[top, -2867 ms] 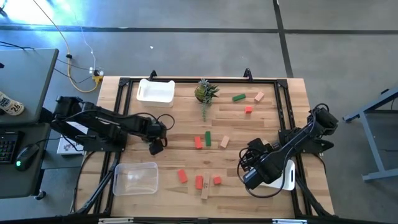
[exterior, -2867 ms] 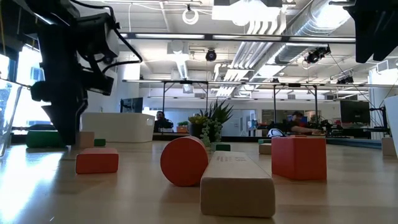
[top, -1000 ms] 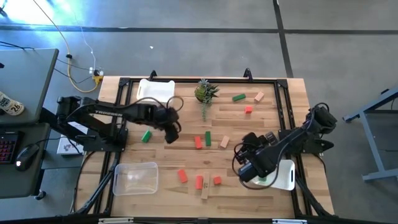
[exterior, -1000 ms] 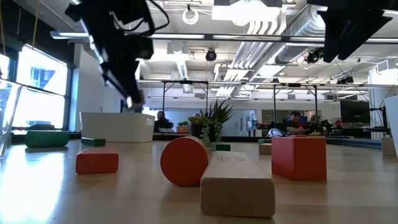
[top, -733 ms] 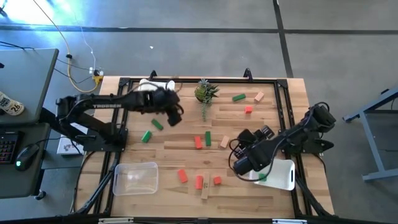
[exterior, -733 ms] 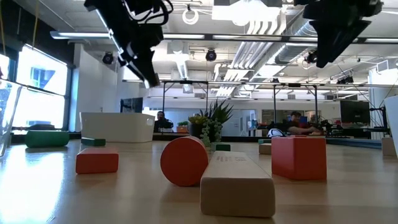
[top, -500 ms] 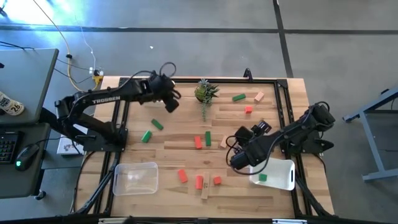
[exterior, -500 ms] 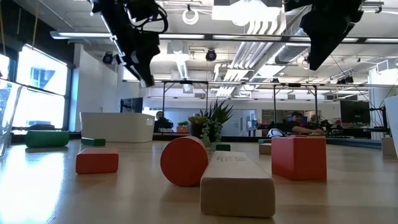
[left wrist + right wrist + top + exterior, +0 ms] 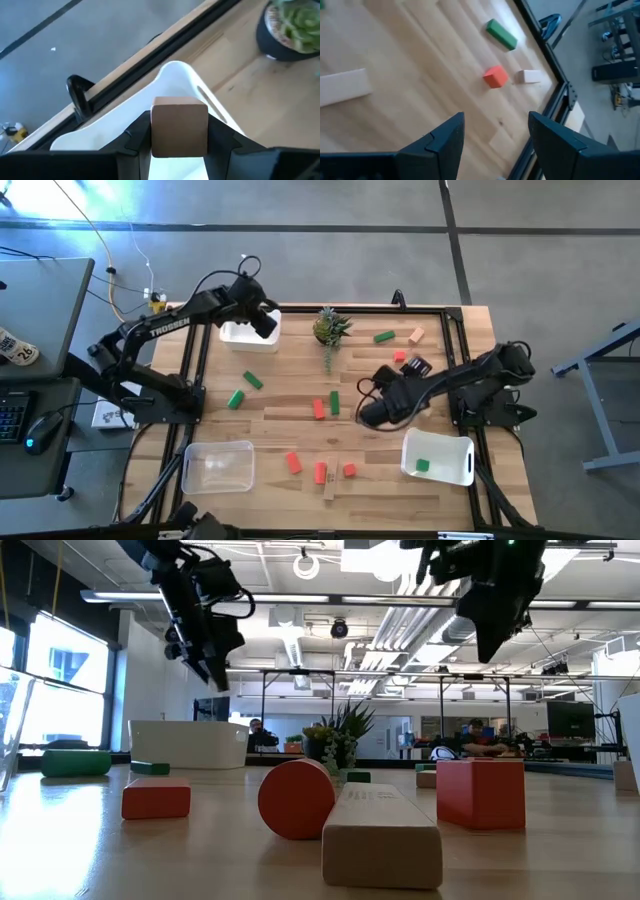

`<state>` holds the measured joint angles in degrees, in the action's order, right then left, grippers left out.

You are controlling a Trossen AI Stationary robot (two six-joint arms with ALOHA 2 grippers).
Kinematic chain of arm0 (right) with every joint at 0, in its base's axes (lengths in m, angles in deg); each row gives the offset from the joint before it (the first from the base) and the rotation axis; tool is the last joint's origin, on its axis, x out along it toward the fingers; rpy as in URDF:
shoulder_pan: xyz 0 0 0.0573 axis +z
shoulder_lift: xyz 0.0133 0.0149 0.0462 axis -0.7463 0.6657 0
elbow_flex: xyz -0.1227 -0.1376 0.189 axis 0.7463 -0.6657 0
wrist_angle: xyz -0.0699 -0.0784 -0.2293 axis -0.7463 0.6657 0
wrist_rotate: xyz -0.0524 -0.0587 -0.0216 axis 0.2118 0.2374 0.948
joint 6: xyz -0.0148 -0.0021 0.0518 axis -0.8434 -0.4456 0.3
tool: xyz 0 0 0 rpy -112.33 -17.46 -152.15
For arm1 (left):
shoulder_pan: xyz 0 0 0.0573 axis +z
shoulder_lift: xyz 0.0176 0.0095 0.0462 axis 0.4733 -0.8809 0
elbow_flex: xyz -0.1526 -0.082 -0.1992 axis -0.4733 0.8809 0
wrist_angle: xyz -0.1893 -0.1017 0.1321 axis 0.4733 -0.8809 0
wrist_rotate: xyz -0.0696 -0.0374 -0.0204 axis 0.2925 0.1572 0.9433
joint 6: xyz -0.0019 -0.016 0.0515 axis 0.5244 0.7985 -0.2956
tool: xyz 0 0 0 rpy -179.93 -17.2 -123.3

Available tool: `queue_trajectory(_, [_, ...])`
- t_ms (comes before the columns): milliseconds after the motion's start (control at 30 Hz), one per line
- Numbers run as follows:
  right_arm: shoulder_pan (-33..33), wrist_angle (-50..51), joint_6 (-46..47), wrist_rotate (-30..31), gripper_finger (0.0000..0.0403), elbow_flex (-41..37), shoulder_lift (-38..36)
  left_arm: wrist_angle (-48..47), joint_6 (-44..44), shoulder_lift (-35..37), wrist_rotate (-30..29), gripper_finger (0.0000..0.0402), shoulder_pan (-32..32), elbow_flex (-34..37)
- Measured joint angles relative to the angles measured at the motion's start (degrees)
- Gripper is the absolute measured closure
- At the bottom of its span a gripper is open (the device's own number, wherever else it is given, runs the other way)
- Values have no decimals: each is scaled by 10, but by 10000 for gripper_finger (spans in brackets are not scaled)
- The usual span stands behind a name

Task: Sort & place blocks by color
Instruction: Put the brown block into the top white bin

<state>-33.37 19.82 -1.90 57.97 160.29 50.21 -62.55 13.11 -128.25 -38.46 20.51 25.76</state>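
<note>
Item 1. My left hand (image 9: 262,320), clamped on a plain tan wooden cube (image 9: 179,126). A second ago it was over the middle of the wooden bench (image 9: 290,420); it has since swung to the far left corner and now hangs above the white rectangular plastic bin (image 9: 243,333). The wrist view shows the cube squarely between my fingers, the bin's white rim directly beyond it. Reading: the tan block has been carried to its bin and only the release is left.

Item 2. My right hand (image 9: 372,411), fingers apart and empty. It has left the second white bin (image 9: 452,471) near the right front edge, where one small green block (image 9: 422,465) now lies, and moved toward the bench centre. Its wrist view takes in a green bar (image 9: 501,34), a red-orange cube (image 9: 495,77) and a small tan block (image 9: 530,76) well ahead, plus a tan bar (image 9: 344,87) nearer by. Reading: one green is delivered and this hand is free for the next pick.

Item 3. Blocks not yet sorted: two green pieces (image 9: 243,390) left of centre; a red-orange and green pair (image 9: 326,405) at centre; red-orange and tan pieces (image 9: 322,470) along the front. The clear plastic bin (image 9: 215,466) at front left looks empty. The small potted green plant (image 9: 328,328) is not part of the lot.
</note>
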Motion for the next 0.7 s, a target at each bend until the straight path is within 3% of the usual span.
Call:
queue_trajectory(267, [-68,0,-60,7,196,0,0,-13,-7,-60,70,292,40,0])
queue_trajectory(500, [-118,-25,-111,4,196,0,0,-16,-6,-92,89,290,42,0])
queue_trajectory(700, [-145,-105,-169,-53,196,0,0,-19,0,-95,80,267,42,0])
